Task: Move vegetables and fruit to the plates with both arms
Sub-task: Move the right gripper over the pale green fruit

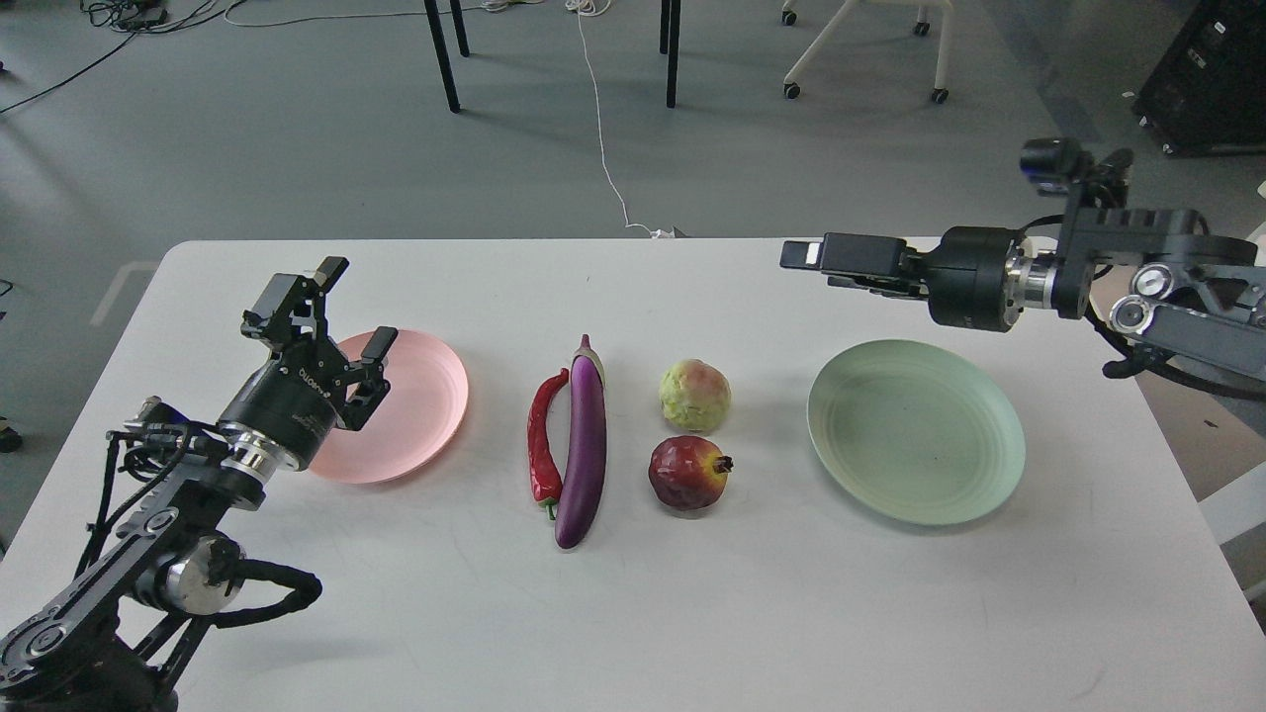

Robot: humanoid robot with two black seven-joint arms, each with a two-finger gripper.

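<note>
The purple eggplant (pixel 584 445) and the red chili (pixel 542 435) lie side by side at the table's middle. To their right are the pale yellow-green fruit (pixel 695 395) and, in front of it, the pomegranate (pixel 689 473). The pink plate (pixel 425 396) is at the left and the mint green plate (pixel 915 430) at the right; both are empty. My left gripper (pixel 354 309) is open and empty over the pink plate's left rim. My right gripper (pixel 813 257) is raised, tilted downward and pointing left, beyond the green plate's far edge; its fingers overlap side-on.
The white table (pixel 692 613) ends in a rounded far edge. Beyond it on the floor are black table legs (pixel 443 54), a white cable (pixel 603 148), a wheeled chair base (pixel 860 59) and a black case (pixel 1207 79).
</note>
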